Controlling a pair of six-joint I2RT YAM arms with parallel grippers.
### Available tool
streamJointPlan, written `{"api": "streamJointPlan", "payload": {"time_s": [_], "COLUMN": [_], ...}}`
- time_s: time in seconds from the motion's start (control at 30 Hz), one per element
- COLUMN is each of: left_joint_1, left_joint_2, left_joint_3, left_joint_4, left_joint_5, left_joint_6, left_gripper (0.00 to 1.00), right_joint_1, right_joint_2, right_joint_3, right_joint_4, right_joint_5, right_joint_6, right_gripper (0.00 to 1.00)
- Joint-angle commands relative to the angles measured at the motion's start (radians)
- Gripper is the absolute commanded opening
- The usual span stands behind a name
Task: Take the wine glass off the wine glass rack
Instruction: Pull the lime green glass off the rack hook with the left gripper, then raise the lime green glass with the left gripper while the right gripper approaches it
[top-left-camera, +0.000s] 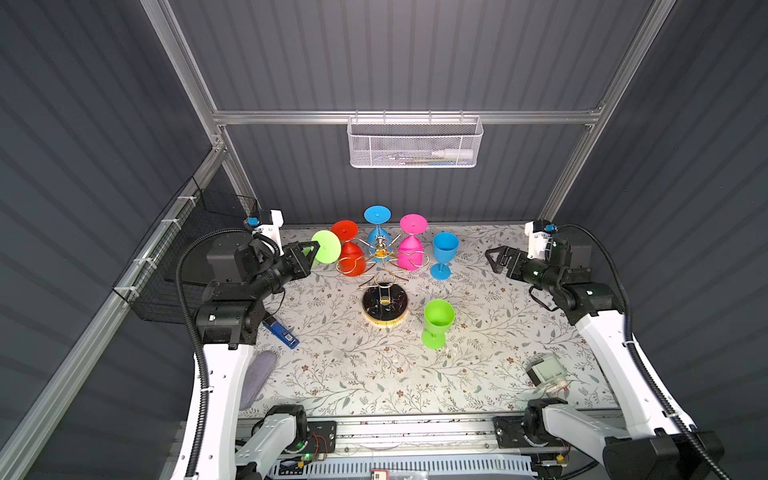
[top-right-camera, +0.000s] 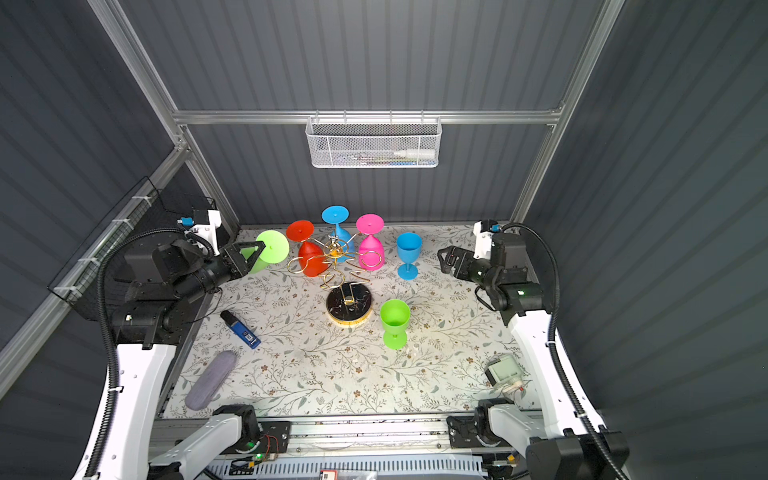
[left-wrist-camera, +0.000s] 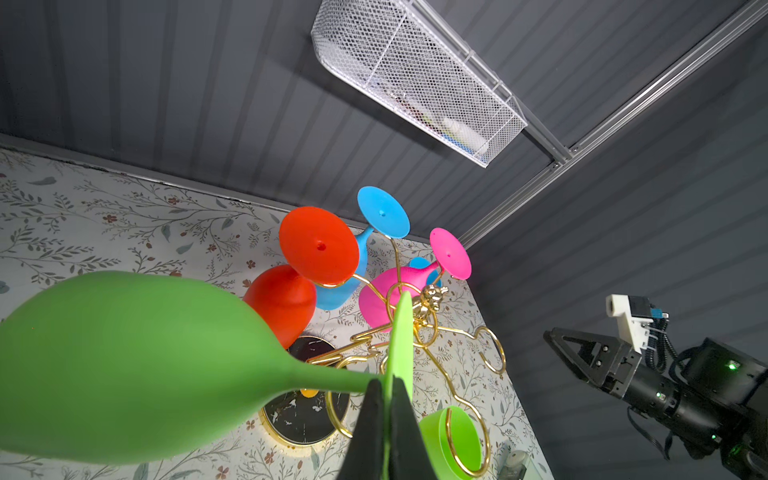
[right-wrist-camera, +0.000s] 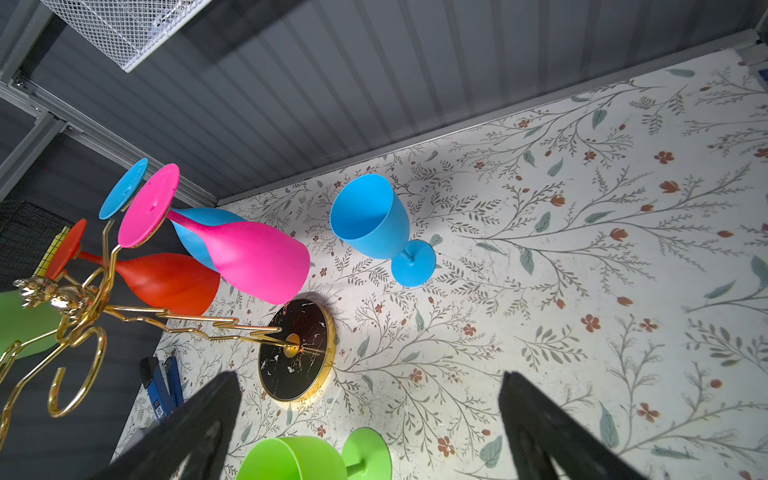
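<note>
Floral paper covers the desk (top-left-camera: 353, 374), walled in by dark ribbed panels. Nearest the camera lie a grey-purple pouch (top-left-camera: 257, 376) on the left and a small white device (top-left-camera: 546, 370) on the right. Farther in, a blue tool (top-left-camera: 282, 331) rests near the left arm. A green goblet (top-left-camera: 437, 322) stands upright just beside the round black, gold-rimmed base of the wine glass rack (top-left-camera: 384, 305), whose gold wire arms fan out above.

The left end effector (top-left-camera: 313, 249) is clamped on the flat foot of the green wine glass (top-right-camera: 270, 247). This glass hangs tilted on its side in the air, foot toward the rack's post and bowl toward the arm. I cannot tell whether the foot touches the wires. The right end effector (top-left-camera: 491, 258) hovers with its jaws wide apart, holding nothing, well apart from the rack.

A blue goblet (top-left-camera: 444, 253) stands upright between them. A red glass (top-left-camera: 351, 259), a blue glass (top-left-camera: 377, 216) and a pink glass (top-left-camera: 410, 253) hang upside down from the rack's far rings. On the back wall hangs a white mesh basket (top-left-camera: 413, 143)
</note>
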Motion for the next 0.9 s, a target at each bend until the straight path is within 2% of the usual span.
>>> {"api": "streamJointPlan", "payload": {"time_s": [0.0, 0.17, 0.2, 0.4, 0.57, 0.87], "left_joint_1": [-0.006, -0.006, -0.006, -0.006, -0.006, -0.011], "left_joint_2": [-0.016, -0.008, -0.005, 0.016, 0.047, 0.111], "left_joint_3": [0.081, 0.123, 0.131, 0.145, 0.147, 0.108], "left_joint_4": [0.02, 0.07, 0.08, 0.177, 0.317, 0.63], "left_joint_5": [0.066, 0.162, 0.182, 0.311, 0.438, 0.59], "left_joint_6": [0.011, -0.02, -0.025, -0.093, -0.2, -0.456], "left_gripper": [0.0, 0.0, 0.0, 0.0, 0.0, 0.0], "right_joint_1": [0.002, 0.001, 0.001, 0.003, 0.02, 0.224], "right_joint_2": [-0.023, -0.04, -0.043, -0.078, -0.147, -0.203], "right_joint_3": [0.007, 0.005, 0.004, -0.011, -0.058, -0.06], "right_joint_4": [0.009, 0.023, 0.028, 0.076, 0.213, 0.371], "right_joint_5": [-0.012, -0.012, -0.049, -0.109, -0.218, -0.206], "right_joint_6": [-0.019, -0.024, -0.024, -0.037, -0.056, -0.269], "right_gripper": [0.99, 0.99, 0.99, 0.99, 0.99, 0.99]}}
